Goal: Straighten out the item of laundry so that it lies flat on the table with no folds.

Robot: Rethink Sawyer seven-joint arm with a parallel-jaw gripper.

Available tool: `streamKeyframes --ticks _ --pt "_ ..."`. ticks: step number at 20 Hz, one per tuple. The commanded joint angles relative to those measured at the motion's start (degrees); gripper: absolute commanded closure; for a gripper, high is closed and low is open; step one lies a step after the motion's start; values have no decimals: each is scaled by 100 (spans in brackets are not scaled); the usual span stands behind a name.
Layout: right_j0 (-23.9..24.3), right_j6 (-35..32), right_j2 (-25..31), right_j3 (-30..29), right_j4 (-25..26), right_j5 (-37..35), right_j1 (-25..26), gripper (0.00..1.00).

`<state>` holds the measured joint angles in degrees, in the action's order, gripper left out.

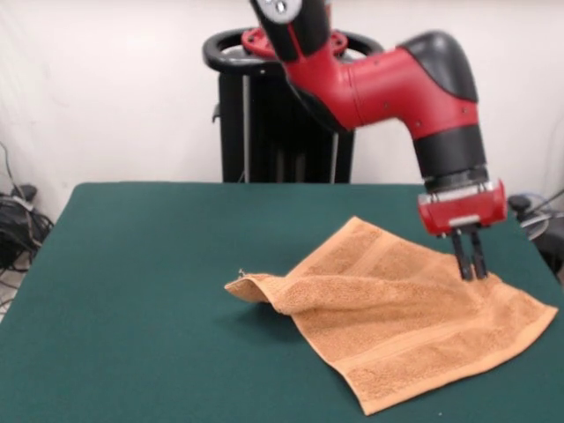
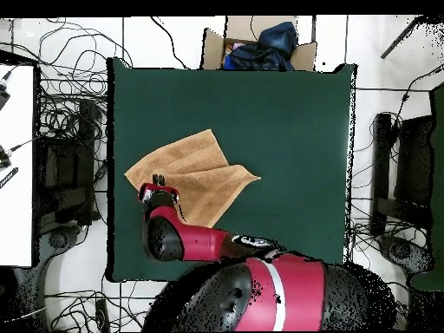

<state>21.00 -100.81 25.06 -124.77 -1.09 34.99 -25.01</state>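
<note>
Orange-tan terry cloth, a small towel (image 1: 397, 326), lies skewed on the tabletop (image 1: 132, 291) with the job plainly unfinished. In the front view one corner is doubled over into a raised flap that juts toward the left of the picture and casts a shadow on the green felt beneath it. The rest of the cloth, by contrast, looks mostly spread and close to flat. A smoother woven band runs near its closest edge and a second one shows faintly higher up.

Seen from overhead, the towel (image 2: 195, 178) sits toward one side of the tabletop (image 2: 286, 130), with one corner close to the edge. One pointed tip reaches out toward the middle.

What remains, by the look of it, is to draw the doubled corner back out and smooth the cloth down.

Over the towel's far right part in the front view, the gripper (image 1: 471, 269) of the red and black arm (image 1: 388, 79) points down at a slant. Its two dark fingers are pressed close together, their tips above the cloth, and they pinch no fabric. Around the tabletop, cables and a cardboard box (image 2: 260, 48) crowd the floor.
</note>
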Motion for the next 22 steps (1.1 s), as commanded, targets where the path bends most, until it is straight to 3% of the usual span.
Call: streamKeyframes --ticks 1,12,18,22 --pt "-27 -1428 208 -532 -708 -1280 -1038 100" --pt "-933 -551 -1577 -630 -935 -3410 -1378 100" --pt "-965 -169 -2336 -434 -289 -4595 -1533 100" --pt "-564 -30 -2299 -378 232 -4860 -1544 100"
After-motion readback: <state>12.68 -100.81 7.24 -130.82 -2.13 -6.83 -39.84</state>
